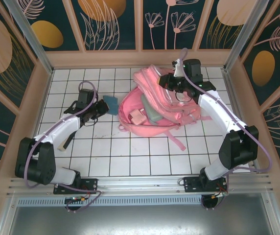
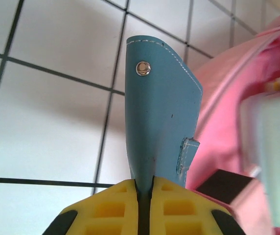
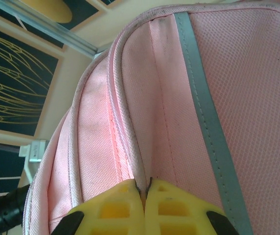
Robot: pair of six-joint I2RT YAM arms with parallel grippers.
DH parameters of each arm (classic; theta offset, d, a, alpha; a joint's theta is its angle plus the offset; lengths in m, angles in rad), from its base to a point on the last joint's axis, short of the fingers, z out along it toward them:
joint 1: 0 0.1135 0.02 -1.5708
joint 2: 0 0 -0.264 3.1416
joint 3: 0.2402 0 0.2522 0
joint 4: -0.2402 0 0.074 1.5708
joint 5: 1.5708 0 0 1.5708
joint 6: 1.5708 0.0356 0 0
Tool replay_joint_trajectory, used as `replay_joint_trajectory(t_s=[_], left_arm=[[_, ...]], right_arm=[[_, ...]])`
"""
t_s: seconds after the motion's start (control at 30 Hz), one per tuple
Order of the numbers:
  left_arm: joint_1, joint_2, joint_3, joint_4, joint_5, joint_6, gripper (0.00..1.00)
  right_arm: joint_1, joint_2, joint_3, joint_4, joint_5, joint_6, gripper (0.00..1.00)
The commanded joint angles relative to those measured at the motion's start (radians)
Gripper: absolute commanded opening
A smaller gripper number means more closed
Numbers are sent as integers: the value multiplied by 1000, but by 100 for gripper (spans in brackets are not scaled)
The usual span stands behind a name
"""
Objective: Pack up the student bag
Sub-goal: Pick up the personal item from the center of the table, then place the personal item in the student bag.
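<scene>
The pink student bag (image 1: 159, 100) lies open in the middle of the white tiled table, with a pale green item (image 1: 152, 113) and a small pink case (image 1: 138, 116) inside its mouth. My right gripper (image 1: 172, 81) is shut on a fold of the bag's pink fabric (image 3: 145, 166) at its far upper edge, beside a grey stripe (image 3: 203, 107). My left gripper (image 1: 102, 105) is shut on a blue leather wallet (image 2: 159, 112) with a metal snap, held just left of the bag's opening (image 2: 228, 98).
Pink straps (image 1: 176, 137) trail toward the near side of the table. Wooden walls (image 1: 140, 58) enclose the tiled floor on three sides. Bare tiles (image 1: 140, 156) lie between the bag and the arm bases.
</scene>
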Motion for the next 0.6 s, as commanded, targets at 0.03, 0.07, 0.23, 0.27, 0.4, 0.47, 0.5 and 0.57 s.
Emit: replay_joint_trajectory(t_s=[0.03, 0.07, 0.23, 0.27, 0.4, 0.47, 0.5, 0.57], left_arm=[[-79, -36, 20, 55, 41, -136, 0], [-111, -29, 28, 73, 35, -160, 0], [-267, 62, 89, 174, 7, -254, 0], [-294, 87, 95, 194, 2, -269, 0], [-382, 209, 198, 261, -2, -303, 0], [-412, 272, 248, 267, -9, -310, 0], [-426, 299, 268, 269, -10, -315, 0], [-448, 363, 302, 288, -2, -336, 0]], right_arm=[[-34, -72, 14, 116, -54, 57, 0], [-35, -72, 16, 114, -56, 58, 0], [-42, -69, 12, 118, -61, 59, 0], [-41, -69, 12, 121, -63, 61, 0], [-41, -66, 6, 128, -71, 67, 0], [-41, -69, -1, 135, -76, 71, 0], [-42, -69, -4, 138, -77, 74, 0], [-39, -70, -8, 141, -80, 76, 0]])
